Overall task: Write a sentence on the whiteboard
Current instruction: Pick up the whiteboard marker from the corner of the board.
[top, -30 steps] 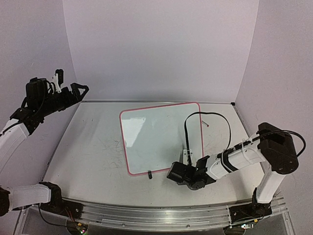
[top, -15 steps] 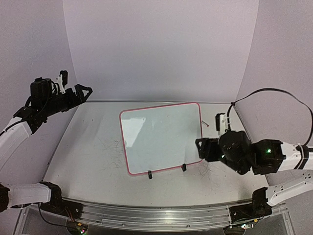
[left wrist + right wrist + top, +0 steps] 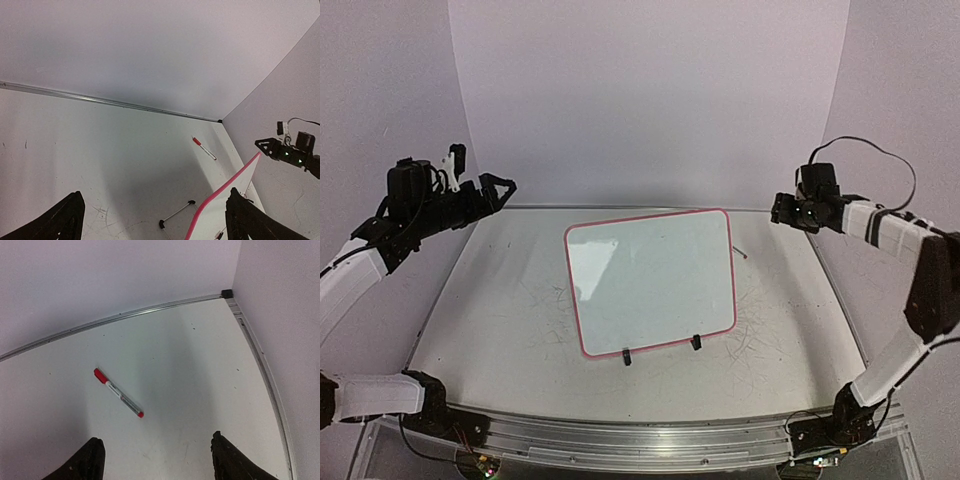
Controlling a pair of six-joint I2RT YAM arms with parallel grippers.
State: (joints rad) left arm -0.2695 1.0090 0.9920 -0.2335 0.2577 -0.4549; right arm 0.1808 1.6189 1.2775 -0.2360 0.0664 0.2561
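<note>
Jaws gape empty on left gripper and right gripper; a skewed pinch could roll the pen near the seemingly blank whiteboard.

The whiteboard, glossy white with a thin red-pink rim and rounded corners, is propped tilted at the middle of the table, supported on two black clip feet at its near edge.
</note>
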